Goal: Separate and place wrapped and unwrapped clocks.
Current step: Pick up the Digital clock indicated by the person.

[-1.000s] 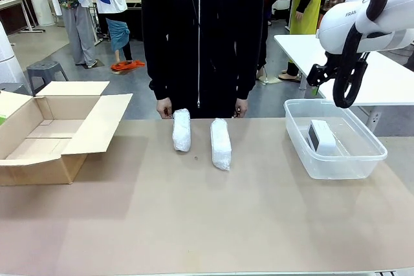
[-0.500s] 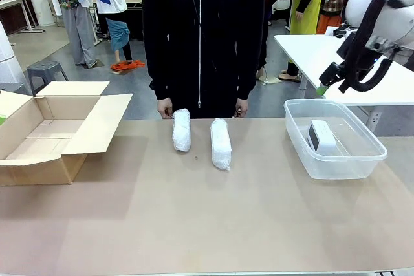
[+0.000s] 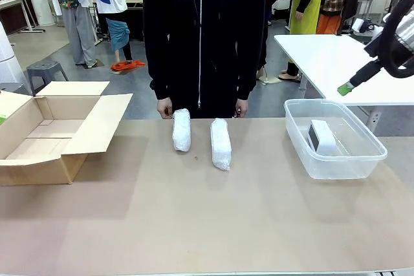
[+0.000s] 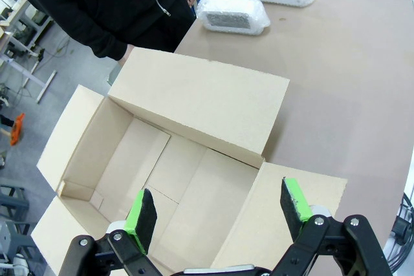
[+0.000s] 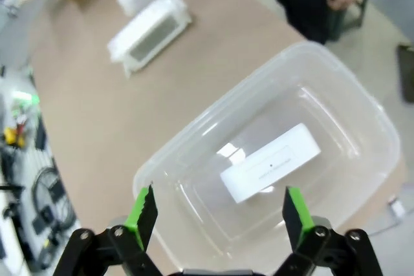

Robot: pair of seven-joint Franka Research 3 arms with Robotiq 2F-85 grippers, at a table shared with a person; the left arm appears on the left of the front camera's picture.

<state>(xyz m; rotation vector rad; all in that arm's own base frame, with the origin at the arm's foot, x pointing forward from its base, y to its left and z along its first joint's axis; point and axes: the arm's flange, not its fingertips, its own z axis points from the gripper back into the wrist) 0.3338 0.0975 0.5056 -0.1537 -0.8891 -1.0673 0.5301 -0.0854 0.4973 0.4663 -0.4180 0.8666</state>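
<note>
Two wrapped clocks, oblong bundles in white bubbly wrap, lie side by side near the table's far edge: one (image 3: 182,130) on the left, the other (image 3: 220,143) just right of it. The bare white clock (image 3: 321,138) lies inside the clear plastic bin (image 3: 362,159) at the right. My right gripper (image 5: 217,216) hangs open high above that bin, nothing between its fingers; the clock (image 5: 270,163) lies straight below. One green fingertip (image 3: 345,88) shows at the right edge. My left gripper (image 4: 218,211) is open and empty above the open cardboard box (image 4: 162,159).
The cardboard box (image 3: 52,130) stands at the table's left with its flaps spread. A person in black stands at the far edge, hands (image 3: 164,108) resting just behind the bundles. A white table (image 3: 336,63) stands behind the bin.
My right arm has lifted and swung right, still above the bin, mostly leaving the front view. The bundles, the bare clock and the person's hands have not moved.
</note>
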